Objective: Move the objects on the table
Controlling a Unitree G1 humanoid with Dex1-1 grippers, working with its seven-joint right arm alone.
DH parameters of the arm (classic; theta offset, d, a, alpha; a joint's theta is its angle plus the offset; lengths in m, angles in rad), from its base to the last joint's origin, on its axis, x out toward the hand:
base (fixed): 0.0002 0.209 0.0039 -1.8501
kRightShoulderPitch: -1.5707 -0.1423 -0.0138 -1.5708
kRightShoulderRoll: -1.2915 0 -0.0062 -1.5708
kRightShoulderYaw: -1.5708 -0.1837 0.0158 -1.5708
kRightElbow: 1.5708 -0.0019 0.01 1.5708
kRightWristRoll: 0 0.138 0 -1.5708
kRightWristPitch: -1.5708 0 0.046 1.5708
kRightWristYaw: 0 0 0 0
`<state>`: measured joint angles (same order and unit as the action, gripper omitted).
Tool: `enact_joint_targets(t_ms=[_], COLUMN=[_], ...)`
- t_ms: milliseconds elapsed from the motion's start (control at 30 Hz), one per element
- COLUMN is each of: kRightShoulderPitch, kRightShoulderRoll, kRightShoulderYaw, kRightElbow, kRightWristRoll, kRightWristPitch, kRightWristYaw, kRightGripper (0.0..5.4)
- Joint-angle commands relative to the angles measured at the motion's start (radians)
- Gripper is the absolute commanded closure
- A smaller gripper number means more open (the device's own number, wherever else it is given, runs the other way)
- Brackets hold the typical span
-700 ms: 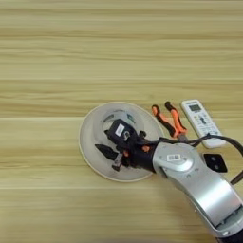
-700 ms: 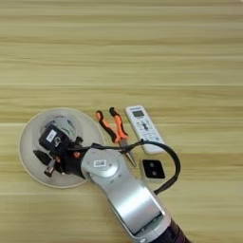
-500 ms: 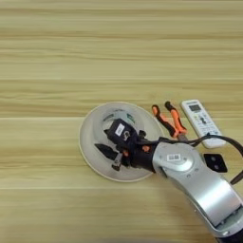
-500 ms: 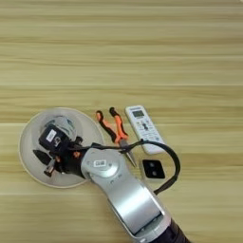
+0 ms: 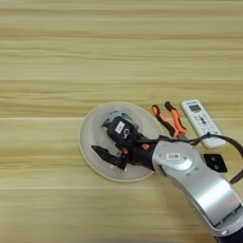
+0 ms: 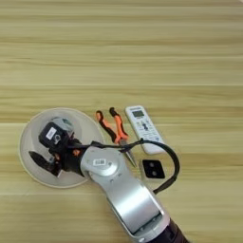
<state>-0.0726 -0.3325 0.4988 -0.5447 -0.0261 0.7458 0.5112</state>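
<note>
Over the glass cup (image 5: 95, 142), the fingers (image 5: 108, 157) (both views alike).

I see matt streaky wood on the table (image 5: 71, 57), brushed silver metal on the forearm (image 5: 204, 185), a smooth white plastic remote (image 5: 201, 121), orange-black rubbery grips on the pliers (image 5: 171, 119), a clear glass cup (image 5: 90, 142).

My forearm (image 5: 197, 182): silver, rounded, small white label. Black cable (image 6: 166, 156) loops beside it. My gripper (image 5: 114, 142): black fingers, orange accents.
</note>
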Motion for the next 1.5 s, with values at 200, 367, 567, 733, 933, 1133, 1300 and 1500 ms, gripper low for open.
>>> enact_joint_targets(t_ms=[200, 367, 567, 733, 933, 1133, 1300, 1500], kRightShoulderPitch=[-0.058, -0.06, -0.058, -0.06, -0.065, -0.044, -0.022, -0.01], kRightShoulderRoll=[0.009, 0.013, 0.025, 0.04, 0.071, 0.11, 0.117, 0.119], kRightShoulderYaw=[-0.047, -0.065, -0.104, -0.131, -0.174, -0.287, -0.331, -0.422], kRightElbow=[-0.065, -0.078, -0.097, -0.1, -0.1, -0.103, -0.097, -0.087], kRightWristRoll=[0.002, 0.005, 0.017, 0.025, 0.034, 0.038, 0.051, 0.075], kRightWristPitch=[-0.034, -0.029, -0.021, -0.02, -0.027, -0.058, -0.077, -0.091], kRightWristYaw=[-0.016, -0.019, -0.027, -0.041, -0.072, -0.145, -0.165, -0.187], kRightGripper=[1.14, 0.64, 0.09, 0.04, 0.04, 0.04, 0.04, 0.04])
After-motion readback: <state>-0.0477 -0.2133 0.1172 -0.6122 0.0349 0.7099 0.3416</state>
